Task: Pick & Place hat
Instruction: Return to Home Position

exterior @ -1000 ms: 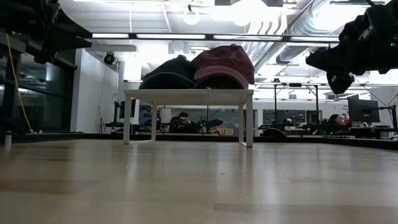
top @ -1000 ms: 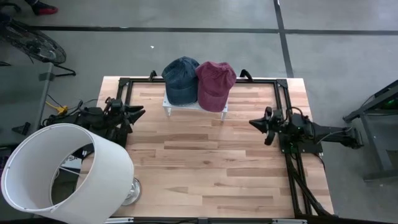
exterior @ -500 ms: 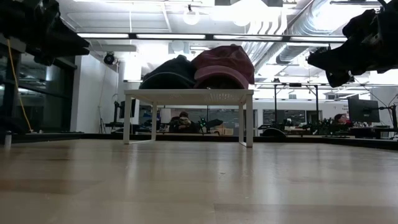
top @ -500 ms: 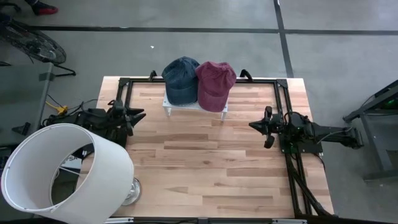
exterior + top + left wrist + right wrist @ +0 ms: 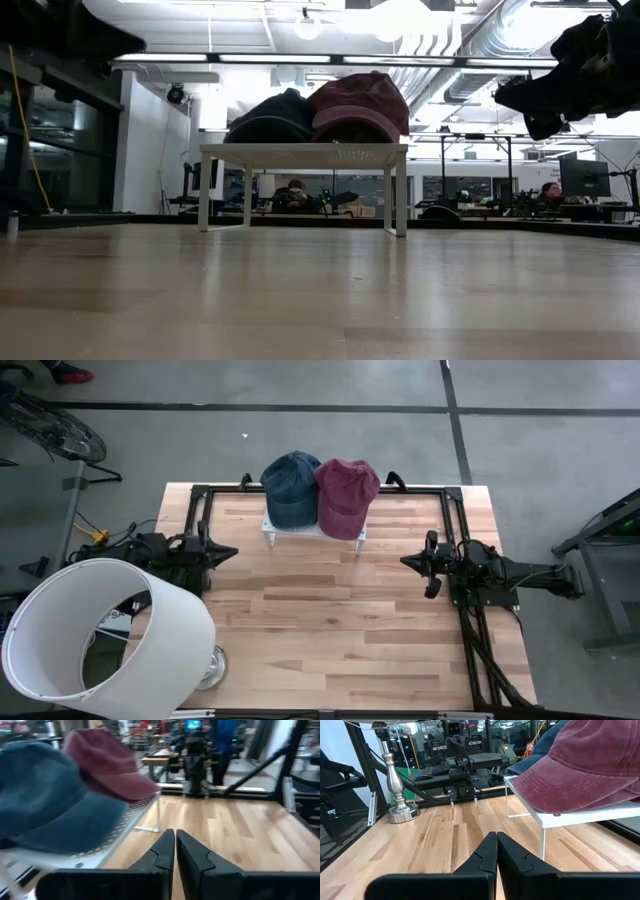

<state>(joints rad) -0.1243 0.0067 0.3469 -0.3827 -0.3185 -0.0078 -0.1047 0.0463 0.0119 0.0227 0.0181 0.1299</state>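
1. Nearest, across the lower half of the high view, the wooden table [image 5: 330,640] shows bare planks, and no cap is lying on them. A lamp with a wide white shade [image 5: 100,635] fills the lower left corner.
2. At mid-frame left, the left gripper [image 5: 233,550] sits at the table's left edge, pointing inward. Its fingers are pressed together and hold nothing (in the left wrist view, the two dark fingers meet at their tips with only wood beyond them).
3. At mid-frame right, the right gripper [image 5: 404,560] mirrors it at the table's right edge. It is likewise closed, empty and pointing inward, well apart from the caps.
4. Farther off, at upper centre, a small white shelf [image 5: 312,532] stands by the table's far edge.
5. On the shelf, a dark blue cap [image 5: 290,488] is on the left and a dark red cap [image 5: 346,495] on the right, touching side by side. The pictures do not show whether each is a single cap or a stack.
6. Judging from this layout, the placing looks finished, since every visible cap is on the shelf and neither gripper carries one. What seems left is only for both arms to settle at rest.
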